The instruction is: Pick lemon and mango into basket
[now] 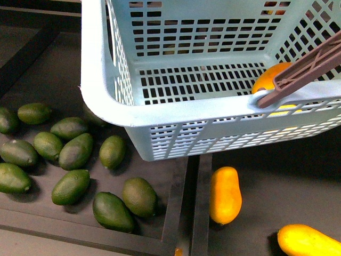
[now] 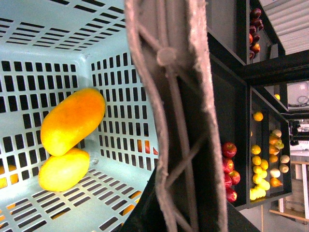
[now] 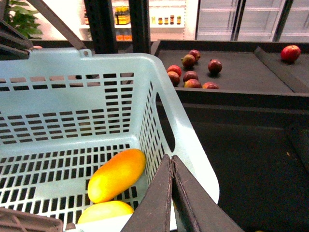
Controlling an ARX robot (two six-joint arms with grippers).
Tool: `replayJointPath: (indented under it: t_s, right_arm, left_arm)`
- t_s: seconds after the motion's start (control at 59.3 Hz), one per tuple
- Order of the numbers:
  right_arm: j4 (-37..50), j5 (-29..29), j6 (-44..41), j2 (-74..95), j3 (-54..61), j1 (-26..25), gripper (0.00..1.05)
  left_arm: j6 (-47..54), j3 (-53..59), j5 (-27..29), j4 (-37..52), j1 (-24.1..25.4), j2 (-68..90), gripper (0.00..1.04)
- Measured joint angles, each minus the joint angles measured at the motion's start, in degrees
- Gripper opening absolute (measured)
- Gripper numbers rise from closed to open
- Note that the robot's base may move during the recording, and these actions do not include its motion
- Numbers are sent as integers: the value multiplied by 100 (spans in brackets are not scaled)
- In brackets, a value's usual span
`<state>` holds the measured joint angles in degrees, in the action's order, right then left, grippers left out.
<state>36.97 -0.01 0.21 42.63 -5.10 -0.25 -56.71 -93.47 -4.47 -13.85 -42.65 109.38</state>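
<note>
Right gripper [image 3: 170,160]: fingers pressed together, nothing held, by the basket [image 3: 188,145] rim. Mango [image 3: 116,175] and lemon [image 3: 104,211] are seen inside, touching, just beside the fingertips, mango axis slanted toward them. Left gripper not seen; its view is blocked by the handle [image 2: 178,121].

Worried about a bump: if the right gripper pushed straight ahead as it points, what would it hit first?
Probably the side wall of the basket, just beyond the shut right gripper; depth is unclear.
</note>
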Motion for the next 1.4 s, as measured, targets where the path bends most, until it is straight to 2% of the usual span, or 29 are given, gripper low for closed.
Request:
replayJointPath:
  t_s: [0.27,0.388,0.827,1.401]
  right_arm:
    - [-560,0,0,-811,251,4,2]
    - [-468,11,0,-951,409,7,2]
    - [-1738,2,-2,-2299,411,13,2]
    - [-2697,2,-2,-3263,411,15,2]
  left_arm:
    - [4,0,24,0,2,0,5]
    - [2,0,17,0,2,0,5]
    - [4,0,15,0,2,0,5]
    - [4,0,17,0,2,0,5]
